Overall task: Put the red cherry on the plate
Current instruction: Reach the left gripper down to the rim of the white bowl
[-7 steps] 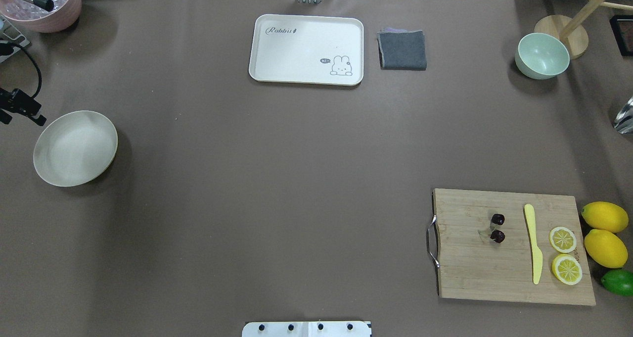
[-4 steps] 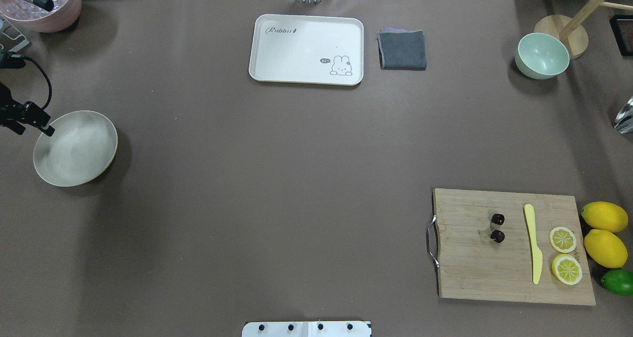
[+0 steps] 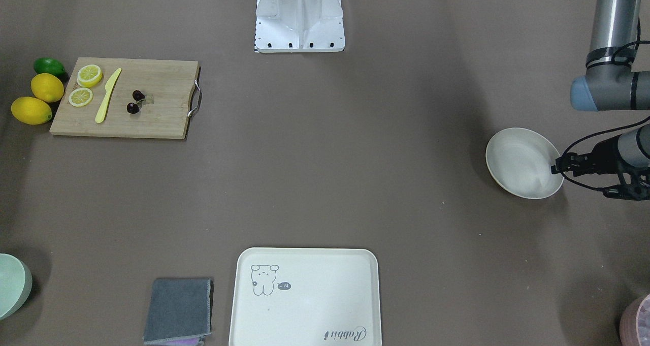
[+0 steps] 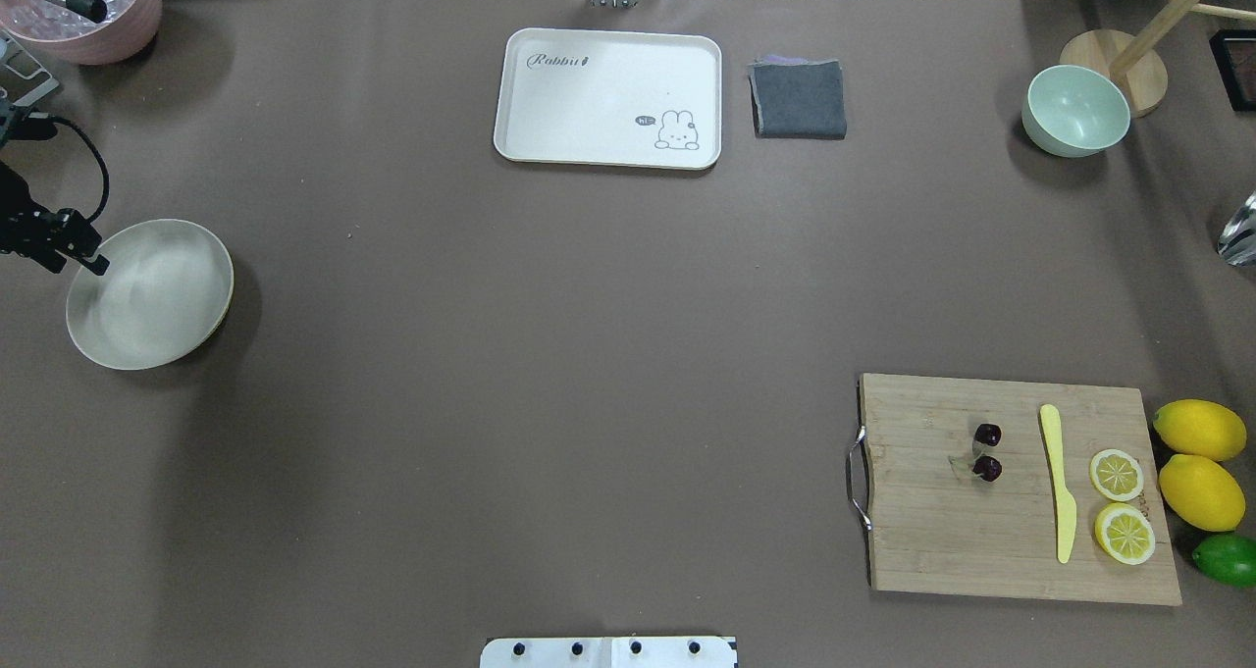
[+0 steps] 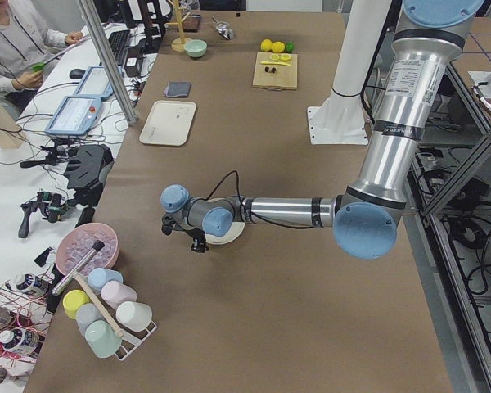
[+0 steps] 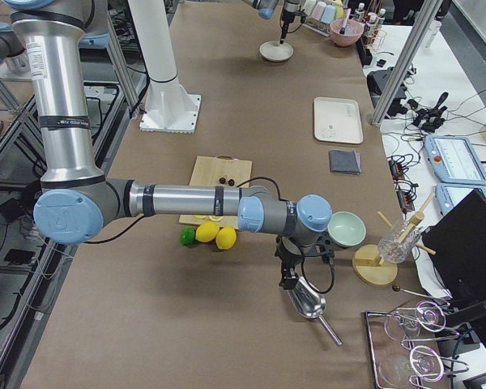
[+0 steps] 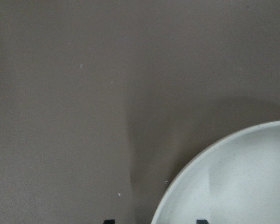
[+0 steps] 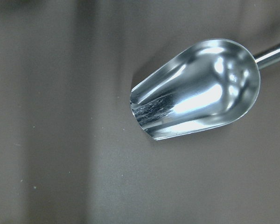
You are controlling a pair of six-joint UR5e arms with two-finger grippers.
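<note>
Overhead exterior: red cherry (image 4: 986,452) unmoved on the cutting board (image 4: 932,550), well apart from the plate (image 4: 157,300) across the table. Change over the last second: left gripper (image 4: 93,259) has lowered to the plate's rim. Its wrist view shows the fingers spread, straddling that rim. I judge the plate gets shifted first. Right gripper (image 6: 294,274) hangs over a metal scoop (image 8: 196,88); its claw is open.
</note>
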